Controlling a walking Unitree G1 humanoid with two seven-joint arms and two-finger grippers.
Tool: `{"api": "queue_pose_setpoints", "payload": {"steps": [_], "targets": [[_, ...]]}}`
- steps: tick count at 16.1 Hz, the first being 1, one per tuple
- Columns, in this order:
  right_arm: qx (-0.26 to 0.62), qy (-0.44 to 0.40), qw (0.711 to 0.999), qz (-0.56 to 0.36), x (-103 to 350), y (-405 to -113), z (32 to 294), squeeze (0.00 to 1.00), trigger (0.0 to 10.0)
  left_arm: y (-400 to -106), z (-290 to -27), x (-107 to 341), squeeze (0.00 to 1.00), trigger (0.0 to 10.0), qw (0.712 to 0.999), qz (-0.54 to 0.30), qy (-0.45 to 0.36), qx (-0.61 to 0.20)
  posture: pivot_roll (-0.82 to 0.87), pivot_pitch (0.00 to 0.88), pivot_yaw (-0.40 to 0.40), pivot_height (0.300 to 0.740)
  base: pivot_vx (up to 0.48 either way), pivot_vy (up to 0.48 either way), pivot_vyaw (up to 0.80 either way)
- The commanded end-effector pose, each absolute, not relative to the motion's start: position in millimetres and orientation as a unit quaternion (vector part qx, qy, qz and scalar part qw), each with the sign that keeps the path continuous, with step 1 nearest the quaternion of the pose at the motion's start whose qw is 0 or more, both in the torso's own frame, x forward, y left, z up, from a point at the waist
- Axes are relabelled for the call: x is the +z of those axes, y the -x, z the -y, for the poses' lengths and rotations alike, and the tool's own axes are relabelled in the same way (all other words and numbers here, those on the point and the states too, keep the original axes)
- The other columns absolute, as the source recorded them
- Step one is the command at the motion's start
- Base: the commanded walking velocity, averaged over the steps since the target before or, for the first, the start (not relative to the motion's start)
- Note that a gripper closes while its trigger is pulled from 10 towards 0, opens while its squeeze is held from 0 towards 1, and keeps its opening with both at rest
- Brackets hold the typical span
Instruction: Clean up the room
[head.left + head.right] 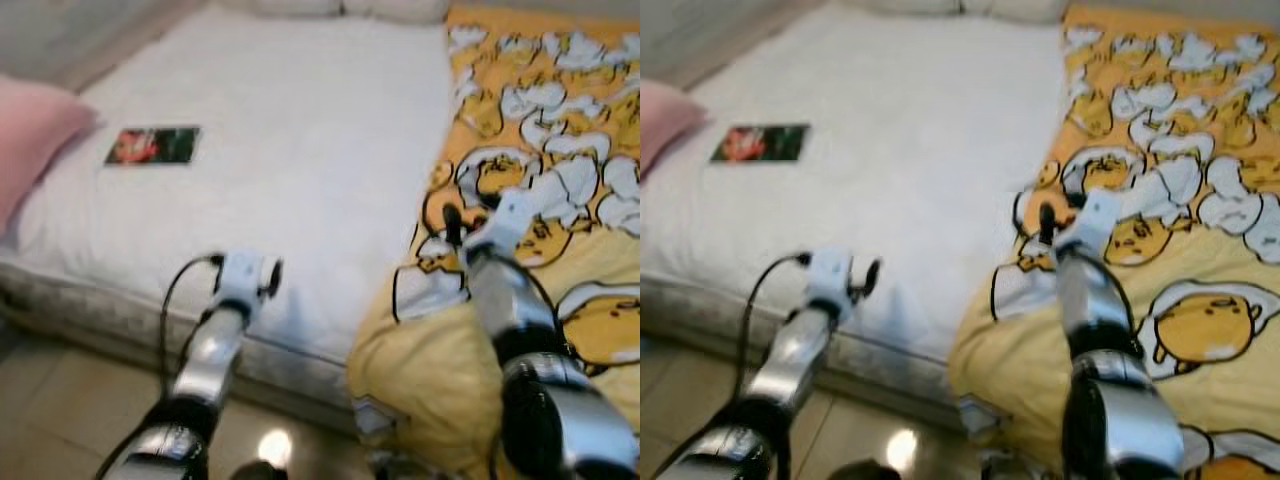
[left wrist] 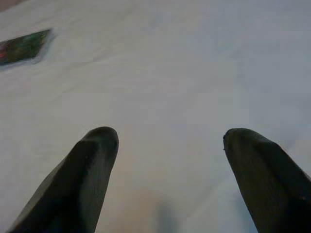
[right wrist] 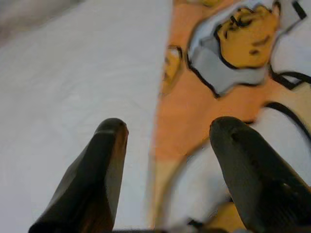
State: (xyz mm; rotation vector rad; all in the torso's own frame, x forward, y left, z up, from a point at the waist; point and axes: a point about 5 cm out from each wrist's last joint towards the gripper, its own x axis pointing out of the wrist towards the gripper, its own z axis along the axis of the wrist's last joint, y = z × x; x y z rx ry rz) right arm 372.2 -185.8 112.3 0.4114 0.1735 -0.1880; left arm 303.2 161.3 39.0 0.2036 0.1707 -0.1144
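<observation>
A pink pillow point(image 1: 35, 135) is seen at the far left of the bed point(image 1: 300, 150), well to the left of and beyond the left end effector point(image 2: 170, 160). A small dark card point(image 1: 153, 145) lies flat on the white sheet, ahead of that end effector and to its left, well apart from it; it is judged to be a stray item that the tidying calls for. The left end effector is held over the near edge of the mattress with its fingers point(image 2: 92, 170) spread apart and nothing between them, probably kept ready for a reach. Further right, the right end effector point(image 3: 167, 160) is held low over the left border of the yellow cartoon-print blanket point(image 1: 540, 180), its fingers likewise apart and empty, one over the white sheet and one over the blanket. This placement is judged to suit a grasp on the blanket's edge, since the blanket hangs over the bed's near edge and covers the right half alone
</observation>
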Motion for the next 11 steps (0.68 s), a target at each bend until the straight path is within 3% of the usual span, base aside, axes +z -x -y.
{"api": "queue_pose_setpoints", "payload": {"steps": [1, 3, 5, 11], "targets": [[-0.134, -0.227, 0.962, -0.073, 120, -376, 182, 0.0, 10.0, -299, -182, 41, 0.0, 10.0, 0.989, -0.086, -0.116, -0.039, 0.03, 0.125, 0.042, 0.74, 0.0, 0.0, 0.0], [-0.146, -0.248, 0.956, -0.054, 131, -379, 161, 0.0, 10.0, -294, -200, 43, 0.0, 10.0, 0.987, -0.09, -0.13, -0.024, 0.05, 0.129, 0.04, 0.74, 0.0, 0.0, 0.0], [-0.154, -0.291, 0.941, -0.081, 122, -380, 153, 0.0, 10.0, -294, -203, 47, 0.0, 10.0, 0.987, -0.087, -0.134, -0.022, 0.07, 0.122, 0.033, 0.74, 0.0, 0.0, 0.0], [-0.262, -0.313, 0.9, -0.15, 107, -374, 164, 0.0, 10.0, -286, -202, 50, 0.0, 10.0, 0.988, -0.082, -0.127, -0.02, 0.09, 0.133, 0.004, 0.74, 0.0, 0.0, 0.0]]}}
